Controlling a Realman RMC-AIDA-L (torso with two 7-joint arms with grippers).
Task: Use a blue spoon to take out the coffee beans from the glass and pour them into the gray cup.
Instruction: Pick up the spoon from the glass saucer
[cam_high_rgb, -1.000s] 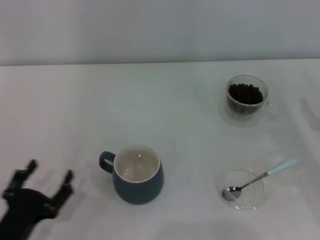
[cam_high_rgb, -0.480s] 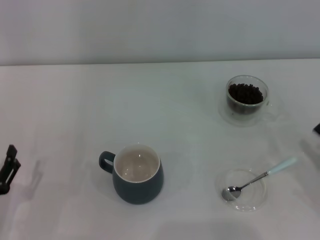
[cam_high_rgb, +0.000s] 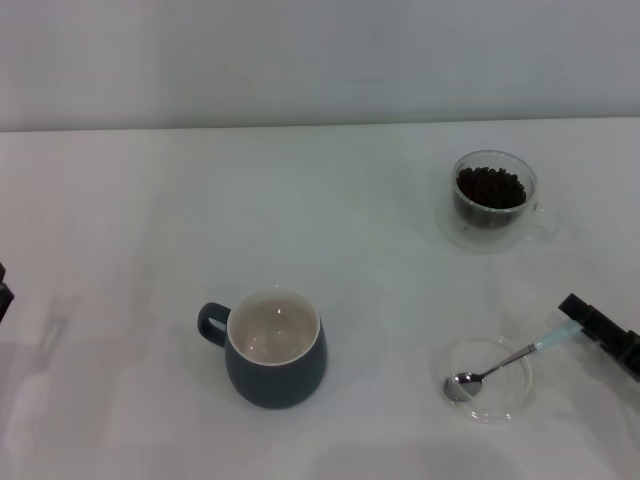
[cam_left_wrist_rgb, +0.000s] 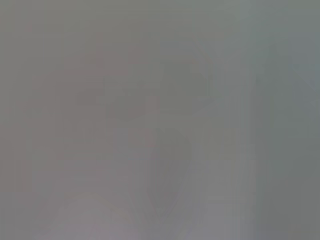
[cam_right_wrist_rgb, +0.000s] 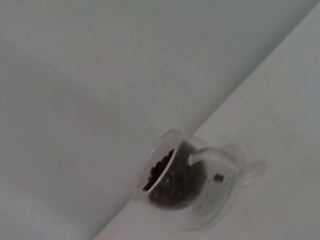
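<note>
The blue spoon (cam_high_rgb: 500, 364) lies with its metal bowl in a shallow clear dish (cam_high_rgb: 507, 404) at the front right, and its pale blue handle points to the back right. My right gripper (cam_high_rgb: 588, 318) comes in from the right edge, its dark tip right beside the handle's end. The glass (cam_high_rgb: 492, 195) stands at the back right and holds the coffee beans (cam_high_rgb: 490, 186). It also shows in the right wrist view (cam_right_wrist_rgb: 192, 185), with the coffee beans (cam_right_wrist_rgb: 167, 182) inside. The gray cup (cam_high_rgb: 276, 349) stands front centre, handle to the left, nothing inside. Only a sliver of my left gripper (cam_high_rgb: 3, 290) shows at the left edge.
The white table (cam_high_rgb: 320, 220) runs back to a pale wall. The left wrist view shows only a grey blur.
My left gripper has drawn back to the left and is almost out of the head view. My right gripper has come in from the right edge towards the spoon handle.
</note>
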